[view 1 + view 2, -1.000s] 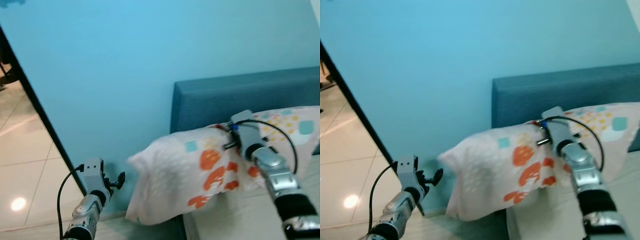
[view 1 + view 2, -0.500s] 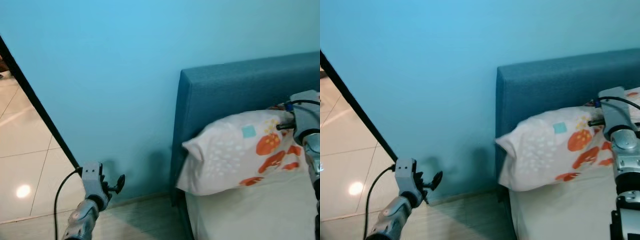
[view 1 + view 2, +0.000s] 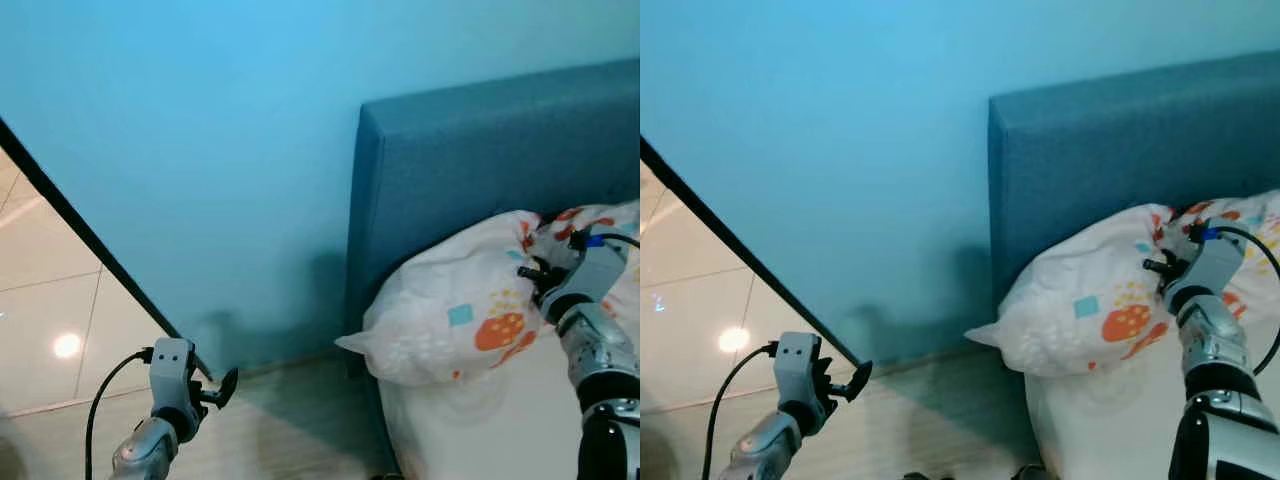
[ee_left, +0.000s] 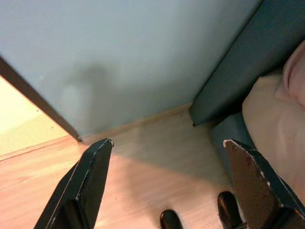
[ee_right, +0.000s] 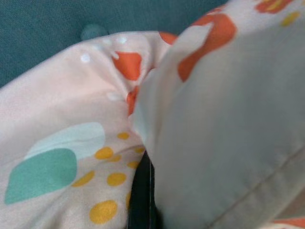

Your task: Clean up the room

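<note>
Right gripper [image 3: 1167, 268] is pressed into the pillow [image 3: 465, 315], its fingers sunk in the fabric; in the right wrist view a fold of the cloth is pinched over one black finger [image 5: 141, 200], so the fingers read as clamped on the pillow; pillow is white-cream with orange blobs, yellow dots and small teal squares, bunched and creased around the grip; it lies at the head end of the mattress [image 3: 470, 430], leaning against the blue upholstered headboard [image 3: 480, 160], with one corner jutting past the bed's edge towards the floor; left gripper [image 4: 169, 179] hangs low over the wooden floor [image 4: 143, 162] beside the bed, fingers set well apart and holding nothing; two dark rounded objects [image 4: 200, 217] sit on the floor near the bed's corner, too cut off to identify; light blue wall [image 3: 200, 150] stands behind the headboard; a dark door-frame edge [image 3: 90, 250] runs diagonally on the robot's left, with glossy pale tiles [image 3: 50, 320] beyond it carrying a bright lamp reflection.
</note>
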Tool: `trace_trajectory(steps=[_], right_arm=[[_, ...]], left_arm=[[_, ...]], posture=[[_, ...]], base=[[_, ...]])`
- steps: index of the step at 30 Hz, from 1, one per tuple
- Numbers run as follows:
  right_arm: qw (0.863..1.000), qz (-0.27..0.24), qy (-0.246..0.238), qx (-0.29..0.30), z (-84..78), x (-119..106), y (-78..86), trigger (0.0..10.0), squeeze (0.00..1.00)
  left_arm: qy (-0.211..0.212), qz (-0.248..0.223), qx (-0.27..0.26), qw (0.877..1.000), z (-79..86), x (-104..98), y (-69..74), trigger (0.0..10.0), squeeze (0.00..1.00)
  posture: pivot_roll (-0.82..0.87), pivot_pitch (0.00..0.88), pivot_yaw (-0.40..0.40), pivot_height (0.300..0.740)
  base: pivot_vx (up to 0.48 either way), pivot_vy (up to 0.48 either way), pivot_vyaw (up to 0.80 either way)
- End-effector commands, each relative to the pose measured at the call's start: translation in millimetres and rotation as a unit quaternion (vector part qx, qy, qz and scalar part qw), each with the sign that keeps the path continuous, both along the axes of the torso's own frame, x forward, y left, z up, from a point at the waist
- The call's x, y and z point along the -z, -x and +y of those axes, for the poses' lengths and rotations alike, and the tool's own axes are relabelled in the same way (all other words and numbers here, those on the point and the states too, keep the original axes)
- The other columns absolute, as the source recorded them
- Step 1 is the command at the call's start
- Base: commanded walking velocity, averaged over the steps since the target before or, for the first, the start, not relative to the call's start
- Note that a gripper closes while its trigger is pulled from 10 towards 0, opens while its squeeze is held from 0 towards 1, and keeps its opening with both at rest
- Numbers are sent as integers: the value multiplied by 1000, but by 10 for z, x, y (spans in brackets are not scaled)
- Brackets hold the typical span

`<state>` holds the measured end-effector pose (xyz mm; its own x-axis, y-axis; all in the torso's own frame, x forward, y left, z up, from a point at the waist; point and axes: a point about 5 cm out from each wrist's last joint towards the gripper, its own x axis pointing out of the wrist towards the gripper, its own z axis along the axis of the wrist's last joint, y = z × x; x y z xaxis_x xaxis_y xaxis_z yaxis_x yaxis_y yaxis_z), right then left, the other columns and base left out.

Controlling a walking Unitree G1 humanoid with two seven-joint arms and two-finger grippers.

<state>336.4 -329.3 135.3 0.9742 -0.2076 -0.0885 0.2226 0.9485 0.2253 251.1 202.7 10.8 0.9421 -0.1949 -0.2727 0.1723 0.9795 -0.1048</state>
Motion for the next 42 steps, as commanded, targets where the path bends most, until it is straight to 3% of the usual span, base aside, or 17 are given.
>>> trace_trajectory(steps=[1, 9, 10, 11, 12, 18, 23, 24, 26, 28, 30, 31, 35, 36, 37, 39, 42], right_arm=[[999, -6, -22, -23, 100, 71, -21, 10000, 0], [999, 21, -32, -18, 58, 259, 95, 10000, 0], [999, 32, -29, -14, 30, 310, 138, 10000, 39], [999, 36, -33, -13, 3, 345, 176, 10000, 384], [998, 34, -40, -25, 0, 359, 194, 10000, 424], [974, -61, -97, -194, 277, 78, 2, 10000, 278], [964, -86, -109, -229, 346, -26, -53, 10000, 239], [947, -121, -120, -273, 444, -202, -135, 10000, 0], [947, -121, -120, -273, 444, -202, -135, 10000, 0], [882, -190, -122, -414, 770, -565, -223, 10000, 0], [882, -190, -122, -414, 770, -565, -223, 10000, 0], [860, -207, -116, -452, 861, -669, -225, 10000, 0], [856, -209, -114, -458, 863, -671, -213, 10000, 0], [882, -187, -114, -418, 755, -515, -185, 10000, 0], [882, -187, -114, -418, 755, -515, -185, 10000, 0], [933, -129, -113, -316, 516, -167, -88, 10000, 0], [949, -106, -115, -273, 420, -20, -19, 10000, 0]], left_arm=[[-14, 20, 3, 1000, 89, 35, 90, 10000, 0], [-19, 27, 10, 999, 96, 24, 178, 10000, 0], [-19, 29, 10, 999, 92, 18, 185, 10000, 0], [-18, 31, 10, 999, 85, 5, 193, 10000, 0], [-18, 33, 11, 999, 77, -3, 198, 10000, 0], [-19, 38, 10, 999, 81, -21, 218, 10000, 0], [-20, 39, 8, 999, 90, -25, 222, 10000, 0], [-20, 40, 6, 999, 97, -27, 227, 10000, 0], [-20, 40, 6, 999, 97, -27, 227, 10000, 0], [-20, 43, 3, 999, 98, -38, 253, 10000, 0], [-20, 43, 3, 999, 98, -38, 253, 10000, 0], [-20, 44, 2, 999, 95, -43, 259, 10000, 0], [-20, 45, 1, 999, 94, -46, 264, 10000, 0], [-19, 46, 0, 999, 87, -47, 264, 10000, 0], [-19, 46, 0, 999, 87, -47, 264, 10000, 0], [-16, 50, 1, 999, 70, -44, 265, 10000, 0], [-15, 51, 3, 999, 61, -42, 265, 10000, 0]], posture=[[61, 298, 116, 740], [80, 316, 125, 740], [80, 319, 126, 740], [81, 319, 129, 740], [81, 319, 129, 740], [93, 318, 126, 740], [94, 317, 126, 740], [95, 318, 126, 740], [95, 318, 126, 740], [105, 318, 128, 740], [105, 318, 128, 740], [104, 317, 128, 740], [104, 317, 128, 740], [100, 316, 130, 740], [100, 316, 130, 740], [93, 317, 133, 740], [89, 320, 137, 740]], base=[[0, 0, 0], [0, 0, 0], [0, 0, 0], [0, 0, 0], [0, 0, 0], [0, 0, 0], [0, 0, 0], [0, 0, 0], [0, 0, 0], [0, 0, 0], [0, 0, 0], [0, 0, 0], [0, 0, 0], [0, 0, 0], [0, 0, 0], [0, 0, 0], [0, 0, 0]])
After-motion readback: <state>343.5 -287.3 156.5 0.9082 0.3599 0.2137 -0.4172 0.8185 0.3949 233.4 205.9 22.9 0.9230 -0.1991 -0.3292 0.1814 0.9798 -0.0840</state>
